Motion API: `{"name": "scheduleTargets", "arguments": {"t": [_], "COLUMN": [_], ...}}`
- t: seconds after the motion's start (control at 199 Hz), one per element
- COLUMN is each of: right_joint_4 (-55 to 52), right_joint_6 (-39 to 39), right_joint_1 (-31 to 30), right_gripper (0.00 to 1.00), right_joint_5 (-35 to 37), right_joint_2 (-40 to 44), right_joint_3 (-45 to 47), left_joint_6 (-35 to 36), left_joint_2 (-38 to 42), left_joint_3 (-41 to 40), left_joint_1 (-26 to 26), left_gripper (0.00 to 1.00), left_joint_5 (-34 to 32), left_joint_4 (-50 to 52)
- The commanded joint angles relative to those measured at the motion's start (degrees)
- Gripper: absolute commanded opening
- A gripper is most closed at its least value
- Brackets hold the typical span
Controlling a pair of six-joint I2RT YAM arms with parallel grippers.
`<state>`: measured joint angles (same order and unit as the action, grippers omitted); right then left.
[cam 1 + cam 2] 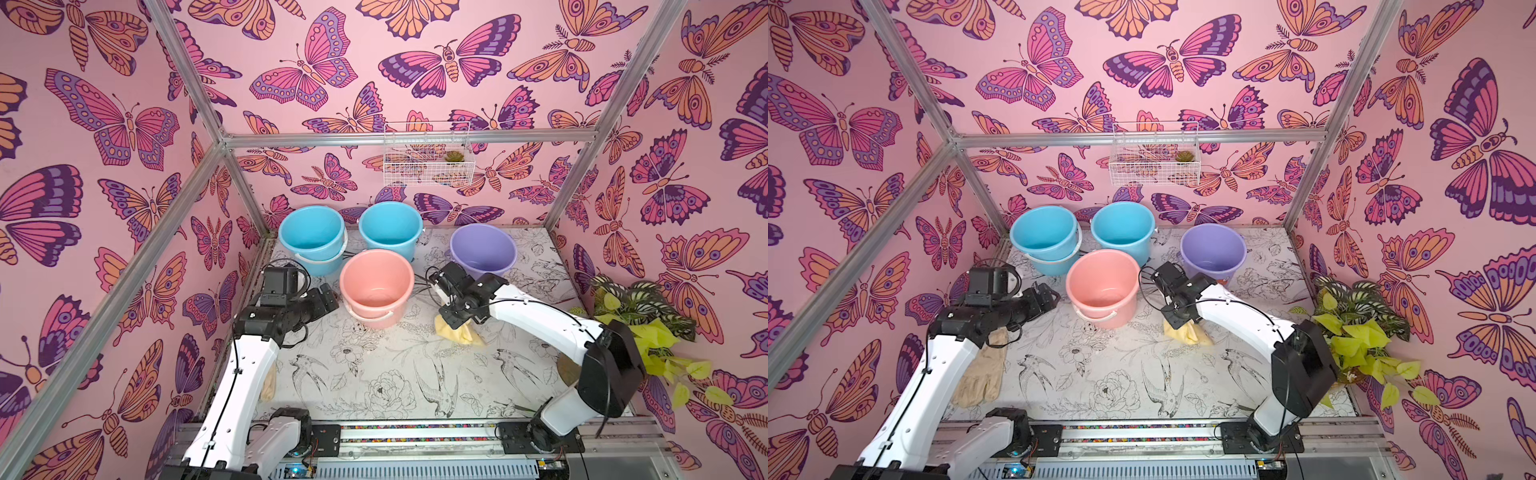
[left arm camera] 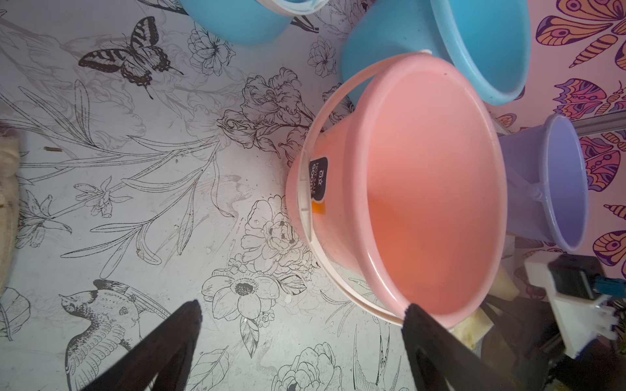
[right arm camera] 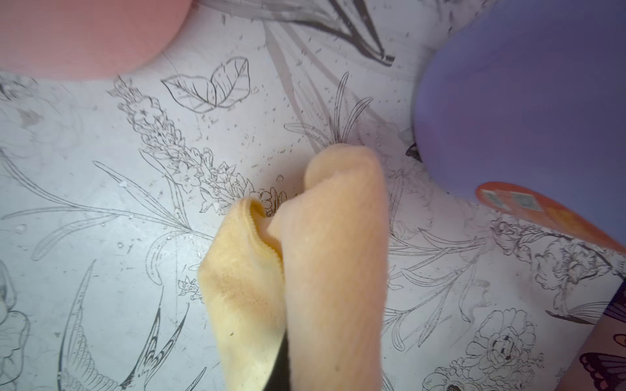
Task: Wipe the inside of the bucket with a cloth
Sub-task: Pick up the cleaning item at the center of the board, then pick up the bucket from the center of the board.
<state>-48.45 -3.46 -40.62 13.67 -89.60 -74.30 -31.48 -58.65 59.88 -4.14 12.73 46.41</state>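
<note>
Nearest the front edge, a tan glove (image 1: 980, 374) lies flat beside the left arm. Further in, the right gripper (image 1: 457, 320) points down with its jaws clamped on the cloth (image 1: 461, 334). The cloth is bunched and hangs from the gripper between the pink bucket (image 1: 376, 274) and the purple bucket (image 1: 482, 249). The left gripper (image 2: 301, 311) is empty, jaws apart, just beside the pink bucket's rim. A blue bucket (image 1: 311, 232) and a second blue bucket (image 1: 390, 228) stand upright at the back wall.
</note>
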Motion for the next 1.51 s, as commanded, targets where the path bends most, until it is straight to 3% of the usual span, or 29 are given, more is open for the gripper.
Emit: {"name": "scheduleTargets", "arguments": {"t": [0.0, 0.322, 0.739, 0.904, 1.015, 1.502], "right_joint_4": [-3.9, -6.8, -8.1, -6.6, -6.0, -2.3], "right_joint_6": [-2.3, -2.2, -4.1, -5.3, -6.0, -8.4], "right_joint_1": [-0.8, -3.7, -7.3, -7.7, -8.2, -8.3], "right_gripper": [0.0, 0.0, 0.0, 0.0, 0.0, 0.0], "right_joint_5": [2.0, 1.4, -8.5, -11.0, -11.4, -6.7], "right_joint_2": [3.6, 6.0, -4.3, -7.8, -9.2, -11.1], "right_joint_3": [-4.8, -19.6, -42.4, -45.7, -46.5, -46.8], "left_joint_6": [1.7, 1.8, 1.1, -0.9, -3.9, -20.8], "left_joint_2": [-0.7, -1.2, -5.0, -7.5, -8.0, 2.9], "left_joint_3": [1.3, 2.1, 4.3, 6.6, 7.1, 0.8], "left_joint_1": [0.2, 0.1, -1.7, -3.0, -3.4, -5.9], "left_gripper": [0.93, 0.91, 0.75, 0.75, 0.77, 0.81], "left_joint_5": [1.5, 2.2, 5.6, 4.6, 7.3, 19.3], "left_joint_4": [1.9, 2.9, 3.0, 3.1, 3.4, 4.1]}}
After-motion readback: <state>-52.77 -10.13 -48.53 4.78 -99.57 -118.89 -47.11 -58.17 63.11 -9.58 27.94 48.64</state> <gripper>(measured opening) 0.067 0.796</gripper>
